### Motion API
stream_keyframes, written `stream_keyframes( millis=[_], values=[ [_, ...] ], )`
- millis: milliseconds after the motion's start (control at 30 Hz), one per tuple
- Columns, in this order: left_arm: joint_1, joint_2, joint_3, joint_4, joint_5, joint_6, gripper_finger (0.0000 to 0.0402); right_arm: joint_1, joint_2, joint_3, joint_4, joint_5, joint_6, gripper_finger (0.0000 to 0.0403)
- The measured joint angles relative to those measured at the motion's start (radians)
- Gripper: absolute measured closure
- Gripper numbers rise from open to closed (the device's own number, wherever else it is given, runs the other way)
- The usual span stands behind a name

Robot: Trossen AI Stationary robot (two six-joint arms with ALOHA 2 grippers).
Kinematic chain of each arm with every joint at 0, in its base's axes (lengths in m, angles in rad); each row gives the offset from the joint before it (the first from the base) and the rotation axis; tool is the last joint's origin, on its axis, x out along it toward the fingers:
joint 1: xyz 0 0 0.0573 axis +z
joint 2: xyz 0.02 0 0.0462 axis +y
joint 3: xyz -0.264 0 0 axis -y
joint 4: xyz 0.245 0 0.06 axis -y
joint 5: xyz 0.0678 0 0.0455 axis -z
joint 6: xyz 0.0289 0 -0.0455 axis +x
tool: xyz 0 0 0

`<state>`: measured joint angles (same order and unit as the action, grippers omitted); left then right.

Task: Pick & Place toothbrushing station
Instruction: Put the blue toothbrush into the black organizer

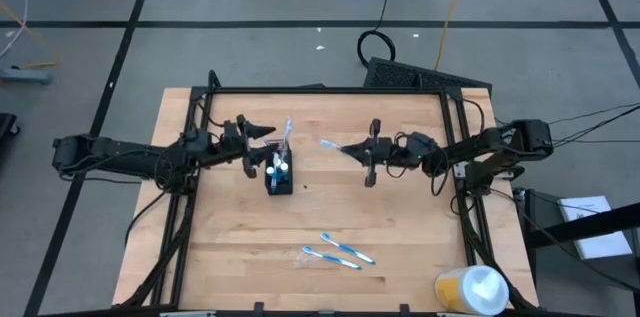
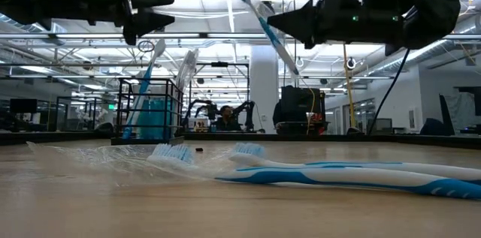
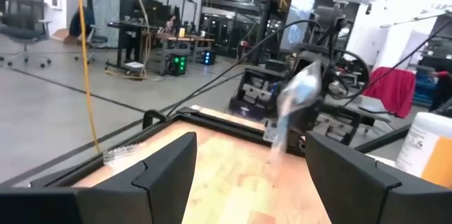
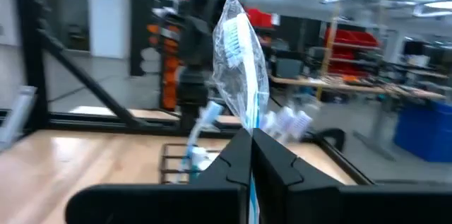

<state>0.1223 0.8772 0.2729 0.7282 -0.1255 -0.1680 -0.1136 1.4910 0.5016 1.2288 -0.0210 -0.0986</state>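
Note:
The black mesh holder (image 1: 279,179) stands on the table left of centre, with blue-and-white toothbrushes and tubes upright in it; it also shows in the low view (image 2: 150,110). One wrapped toothbrush (image 3: 293,100) sticks up from it. My left gripper (image 1: 265,142) hovers open just left of and above the holder, its fingers (image 3: 169,164) either side of that brush's line without touching it. My right gripper (image 1: 348,150) is to the holder's right, above the table, shut on a wrapped toothbrush (image 2: 263,24). Two more toothbrushes (image 1: 340,250) lie flat near the front. My right gripper pinches the toothbrush's handle (image 4: 251,121) between its two shut fingers, about midway along the brush. The fingers come level from the table's right and lie across it. The brush is lifted clear and tilted, its clear-wrapped head (image 4: 236,40) up and the handle end (image 2: 295,69) hanging below.
A yellow-and-white round container (image 1: 470,289) lies at the front right corner. A loose clear wrapper (image 2: 90,155) lies beside the two toothbrushes (image 2: 338,174) at the front. A black frame (image 1: 320,89) borders the table's far and side edges. Bare wood lies between the holder and the front brushes.

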Motion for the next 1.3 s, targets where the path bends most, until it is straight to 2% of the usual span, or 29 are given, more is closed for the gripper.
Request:
stream_keyframes(
  millis=[167,267,467,667,800,1100,1300],
  values=[
    [0.0,0.024,0.0,-0.029,0.012,-0.077,0.0133,-0.011,0.0,0.0,0.05,-0.155,-0.001,0.0403],
    [0.0,0.079,0.0,0.024,0.048,-0.087,0.0133,-0.009,0.0,0.0,0.09,-0.194,-0.007,0.0403],
    [-0.027,0.287,0.025,0.225,0.066,-0.036,0.0133,-0.01,0.0,0.0,0.132,-0.194,-0.009,0.0403],
    [-0.064,0.471,0.152,0.277,0.126,0.161,0.0133,-0.014,0.0,0.0,0.141,-0.192,-0.015,0.0403],
    [-0.093,0.552,0.256,0.269,0.134,0.186,0.0133,-0.014,0.0,0.0,0.147,-0.191,-0.015,0.0403],
    [-0.112,0.66,0.434,0.27,0.125,0.212,0.0133,-0.012,0.0,0.0,0.12,-0.193,0.0,0.0403],
    [-0.112,0.663,0.456,0.273,0.125,0.222,0.0133,0.004,0.0,0.0,0.11,-0.193,0.008,0.0403]
  ],
)
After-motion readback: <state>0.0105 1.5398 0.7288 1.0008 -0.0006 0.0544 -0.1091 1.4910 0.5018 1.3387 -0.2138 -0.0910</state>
